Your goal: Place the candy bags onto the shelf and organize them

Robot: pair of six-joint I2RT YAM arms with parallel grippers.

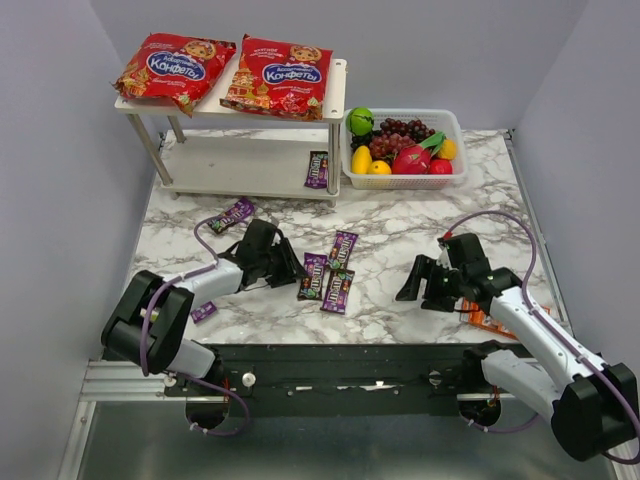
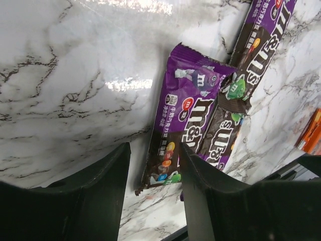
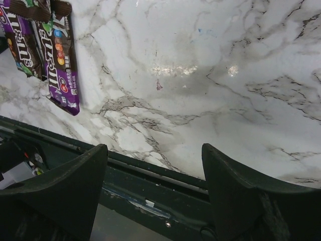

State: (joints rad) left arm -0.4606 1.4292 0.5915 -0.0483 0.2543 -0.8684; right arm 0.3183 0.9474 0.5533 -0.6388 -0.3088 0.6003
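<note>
Leftmost, the left red bag (image 1: 175, 68) is lying on the top board of the shelf (image 1: 240, 165). On the marble table (image 1: 400, 215) below, a tiny packet (image 1: 204, 312) is resting beside the left arm, and a stray packet (image 1: 231, 215) is lying near the shelf's legs. The right red bag (image 1: 278, 75) is sitting just beside the first, on the same board. The left gripper (image 1: 293, 270) is hanging low over the table with its fingers (image 2: 100, 181) spread apart. The near end of the cluster's leftmost packet (image 2: 185, 120) is showing between them; whether they are touching it, I cannot tell. It is lying in a cluster of three purple packets (image 1: 338, 285). One shelf packet (image 1: 317, 169) is lying on the lower board's right end. A fruit basket (image 1: 455, 125) is standing beside the shelf. The right gripper (image 1: 418, 290) is hovering with its fingers (image 3: 75, 186) spread wide over marble, and an orange packet (image 1: 480, 318) is peeking out beneath its arm.
</note>
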